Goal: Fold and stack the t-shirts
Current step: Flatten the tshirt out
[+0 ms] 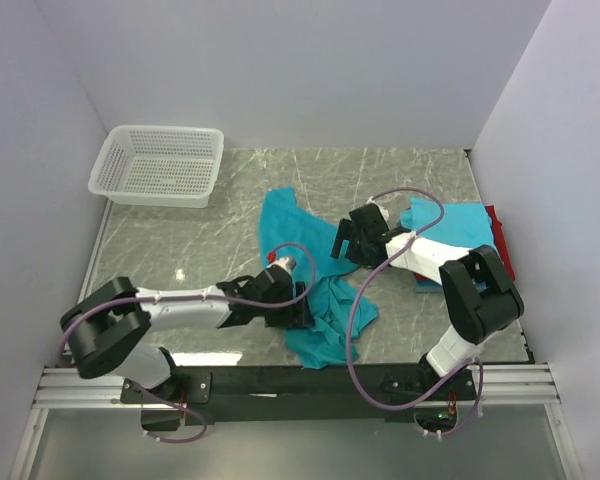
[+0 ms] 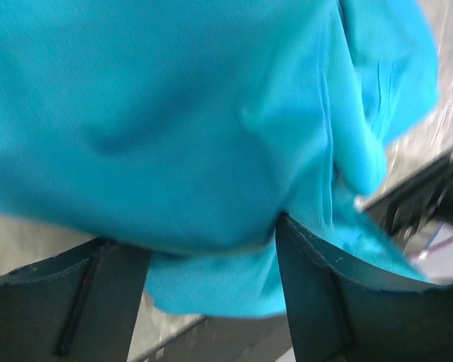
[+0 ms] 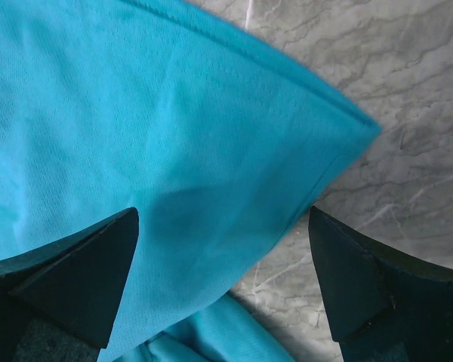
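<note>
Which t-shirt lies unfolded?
The teal t-shirt, spread crumpled in the middle of the table; the other shirts lie folded flat in a stack on the right.

Soft matt cloth on a glossy marbled table (image 1: pixel 170 235)
The teal t-shirt (image 3: pixel 136 113) is a fine knit, matt, with a stitched hem; the folded t-shirts (image 1: pixel 460 225) look like the same soft cloth. The table is smooth, grey-veined like stone, and reflects a spot of light. The basket (image 1: pixel 160 165) is white plastic mesh. The right gripper (image 3: pixel 223 226) has matt black, faintly grainy fingers (image 3: pixel 75 286). The front rail (image 1: pixel 80 385) is dull black metal.
</note>
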Tool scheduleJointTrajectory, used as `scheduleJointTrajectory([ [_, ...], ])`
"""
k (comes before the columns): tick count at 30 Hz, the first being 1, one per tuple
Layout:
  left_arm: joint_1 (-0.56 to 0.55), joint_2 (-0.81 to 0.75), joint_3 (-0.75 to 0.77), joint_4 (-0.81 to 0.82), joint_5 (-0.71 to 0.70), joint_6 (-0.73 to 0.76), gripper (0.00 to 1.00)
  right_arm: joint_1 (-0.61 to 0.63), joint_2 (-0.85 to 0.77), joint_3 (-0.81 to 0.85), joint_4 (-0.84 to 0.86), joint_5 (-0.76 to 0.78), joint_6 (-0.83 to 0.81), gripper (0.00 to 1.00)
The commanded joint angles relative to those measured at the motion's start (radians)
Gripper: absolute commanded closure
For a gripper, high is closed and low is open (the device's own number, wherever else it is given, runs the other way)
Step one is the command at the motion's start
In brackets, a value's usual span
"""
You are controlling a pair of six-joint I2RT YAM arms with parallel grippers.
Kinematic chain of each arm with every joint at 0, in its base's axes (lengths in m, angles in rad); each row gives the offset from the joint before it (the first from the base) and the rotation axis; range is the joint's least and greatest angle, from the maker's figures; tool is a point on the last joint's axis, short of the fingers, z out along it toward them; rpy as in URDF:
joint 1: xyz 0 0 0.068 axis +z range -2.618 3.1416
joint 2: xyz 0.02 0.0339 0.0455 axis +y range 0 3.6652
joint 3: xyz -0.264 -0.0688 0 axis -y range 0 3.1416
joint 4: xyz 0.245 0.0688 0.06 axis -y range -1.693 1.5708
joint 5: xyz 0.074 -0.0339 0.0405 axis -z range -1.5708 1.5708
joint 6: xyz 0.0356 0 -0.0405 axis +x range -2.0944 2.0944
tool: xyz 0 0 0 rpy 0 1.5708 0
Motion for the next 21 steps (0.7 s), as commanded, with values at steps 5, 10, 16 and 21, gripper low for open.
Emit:
scheduleJointTrajectory([
  [5, 0.230, 0.155, 0.075, -0.010, 0.007, 0.095, 0.32, -0.034, -0.001, 0.043, 0.016, -0.003, -0.014, 0.01],
  [10, 0.449, 0.221, 0.231, -0.054, -0.128, 0.222, 0.32, -0.045, -0.001, 0.032, 0.028, -0.023, -0.009, 0.01],
  [16, 0.618, 0.331, 0.596, -0.178, -0.125, 0.335, 0.34, -0.054, 0.011, 0.061, 0.022, -0.027, -0.008, 0.01],
  [21, 0.620, 0.215, 0.606, -0.230, -0.074, 0.378, 0.34, -0.052, 0.000, 0.083, 0.024, -0.027, -0.011, 0.01],
])
